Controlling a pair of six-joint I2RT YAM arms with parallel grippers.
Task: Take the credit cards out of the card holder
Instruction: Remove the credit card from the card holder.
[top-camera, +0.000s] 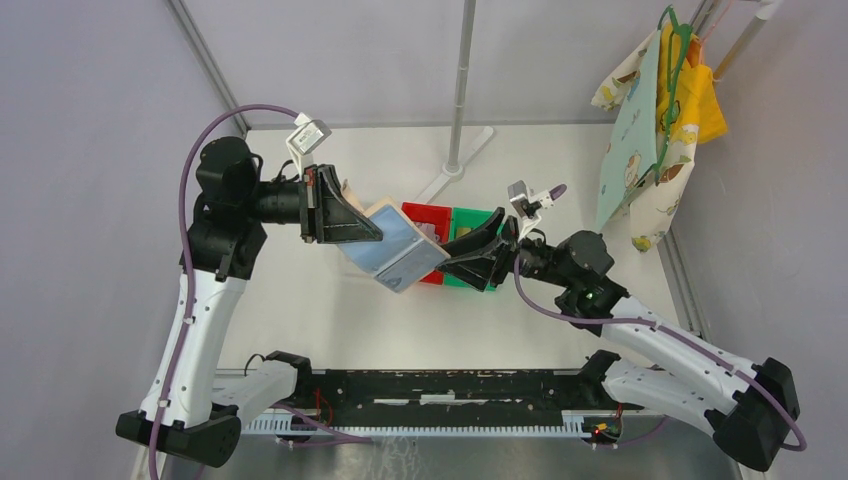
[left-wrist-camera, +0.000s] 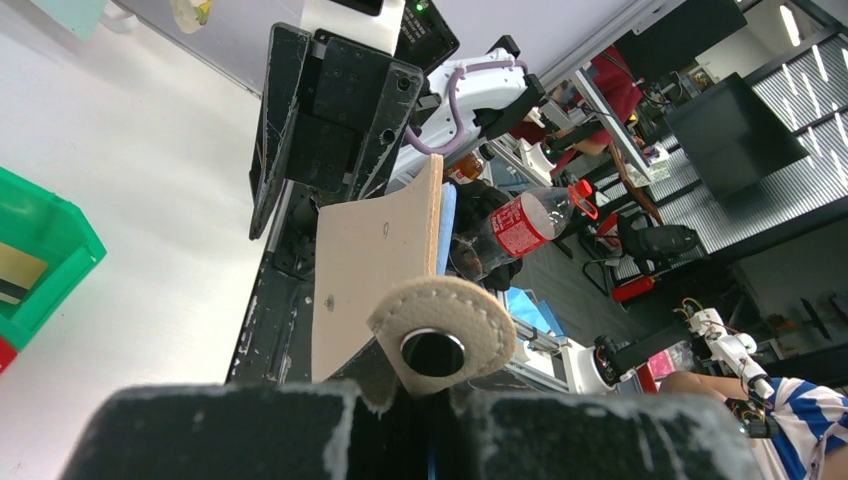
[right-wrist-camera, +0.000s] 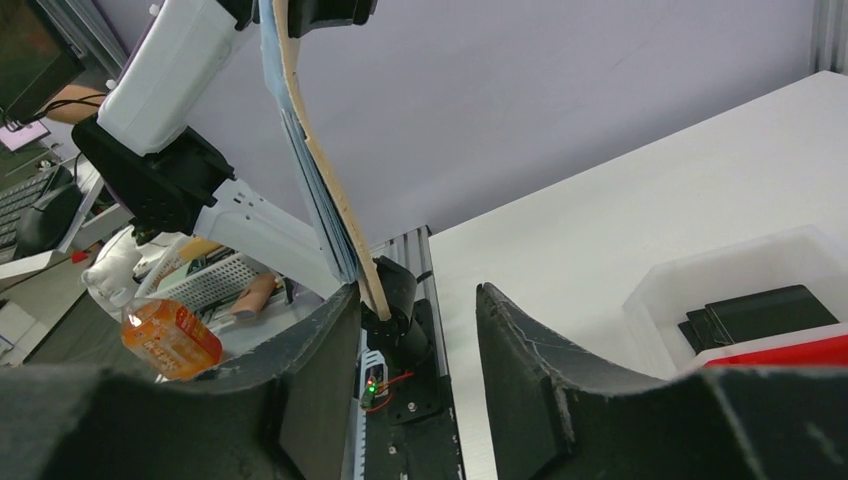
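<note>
One holder (top-camera: 395, 252), and it's up in the air over the middle of the desk (top-camera: 300, 310), spread open with its pale blue inside facing up. The outside is tan and soft, with a round snap flap (left-wrist-camera: 455, 305) curling at the gripped end. Cards? None pokes clear of the pockets that I can make out; it's too small to tell. The left jaws are clamped on the holder's upper-left end. From there its long axis slants down and right, straight toward the right jaws. Those stand apart, mouth turned at the holder's free corner, just beside it. From the right wrist the holder shows edge-on, its low corner at the left side of the gap. Touching or not, I can't tell. The right arm (top-camera: 655, 338) is nearer the pockets, so I'd judge the pulling falls to it. A red bin (top-camera: 425, 213) and a green bin (top-camera: 478, 216) sit on the desk beyond.
</note>
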